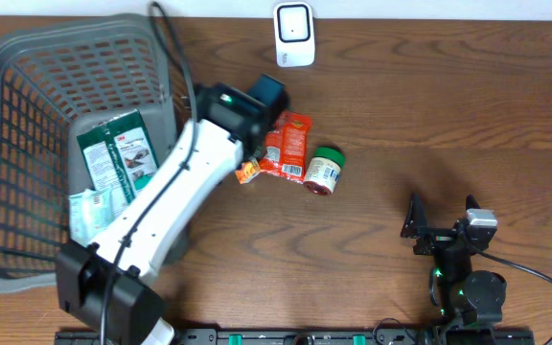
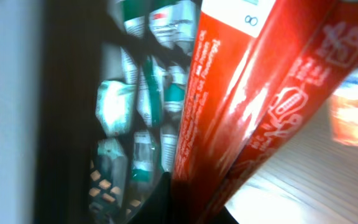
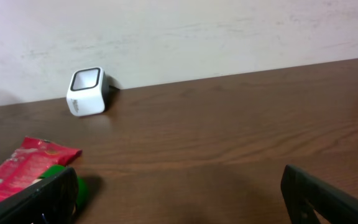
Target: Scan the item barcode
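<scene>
- The left arm (image 1: pixel 166 196) has a long white link with black housings at both ends and a thin black cable along its top.
- A small green light glows on its black wrist block (image 1: pixel 238 103).
- The right arm (image 1: pixel 463 273) is black, with green lights, a pale grey camera block (image 1: pixel 480 220) and a trailing black cable (image 1: pixel 544 283).
- The right fingers (image 3: pixel 39 199) are flat and matte black.

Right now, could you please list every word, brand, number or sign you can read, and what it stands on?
"3M": on the green and white flat pack in the grey plastic mesh basket; its smaller print is too small.
"8": on the white label of the red foil packet; the white print beside it is blurred.
Too small: label on the green-lidded round jar.
No text: white box-shaped scanner.
</scene>
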